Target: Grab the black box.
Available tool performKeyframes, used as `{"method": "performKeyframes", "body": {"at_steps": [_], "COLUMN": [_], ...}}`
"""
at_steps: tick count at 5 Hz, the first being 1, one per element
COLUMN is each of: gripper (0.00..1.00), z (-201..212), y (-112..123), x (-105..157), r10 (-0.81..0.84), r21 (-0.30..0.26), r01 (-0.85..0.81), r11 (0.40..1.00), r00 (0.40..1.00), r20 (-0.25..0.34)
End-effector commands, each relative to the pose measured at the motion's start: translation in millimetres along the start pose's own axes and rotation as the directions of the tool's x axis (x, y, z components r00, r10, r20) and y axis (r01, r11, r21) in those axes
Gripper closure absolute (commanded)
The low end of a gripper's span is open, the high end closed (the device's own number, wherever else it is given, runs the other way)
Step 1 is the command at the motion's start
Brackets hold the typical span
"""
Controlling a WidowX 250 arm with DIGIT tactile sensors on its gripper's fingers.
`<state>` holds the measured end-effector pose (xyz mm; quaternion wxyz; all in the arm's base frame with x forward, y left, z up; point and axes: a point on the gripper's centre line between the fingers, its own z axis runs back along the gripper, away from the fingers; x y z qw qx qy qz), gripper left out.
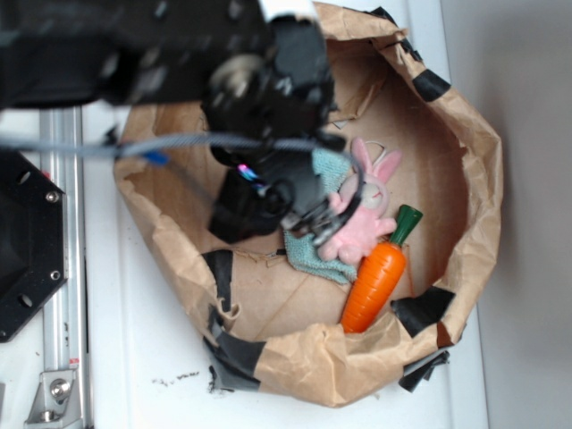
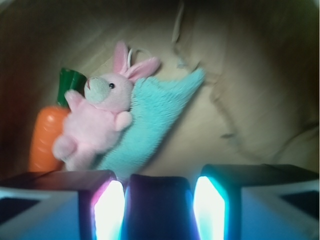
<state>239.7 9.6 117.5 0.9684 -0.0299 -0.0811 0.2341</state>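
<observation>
The claw [image 2: 157, 186] is clenched on the black box [image 2: 157, 210]. In the wrist view the box fills the gap between the two fingers, and both lit pads, pink at 9 o'clock [image 2: 109, 207] and cyan at 3 o'clock [image 2: 209, 207], press against its sides. Only its upper part shows: a dark, smooth, squarish face with rounded corners at 12 o'clock. No longer axis can be made out, so I cannot tell which way it points.

In the exterior view the claw [image 1: 311, 220] hangs inside the crumpled brown paper nest [image 1: 465, 179]. The box itself cannot be picked out there among the black arm parts.

At 3 o'clock from the claw lies a fuzzy pink plush rabbit [image 1: 362, 214], ears toward 12 o'clock, on a shaggy teal cloth [image 1: 313, 250]. At 5 o'clock lies the glossy orange carrot toy [image 1: 374, 284], tapered, with its green top toward 1 o'clock, touching the rabbit.

Black tape patches [image 1: 431, 85] sit along the wrinkled paper rim. The nest rests on a white bench [image 1: 152, 357], with a metal rail [image 1: 63, 295] at 9 o'clock.
</observation>
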Motion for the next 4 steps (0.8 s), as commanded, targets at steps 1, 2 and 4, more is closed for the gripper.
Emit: {"method": "performKeyframes", "body": {"at_steps": [1,2,4], "gripper": [1.0,1.0,1.0], "z": [48.2,56.1,39.0], "y": [-4.0,-12.3,-18.9], "x": [22.8,28.7,27.4], "r10": [-0.248,-0.313,-0.339], "r21": [-0.003,-0.023,-0.036], "r01": [0.25,0.317,0.343], "r11": [0.968,0.948,0.939], "r00": [0.963,0.943,0.937], "r20": [0.109,0.111,0.082]}}
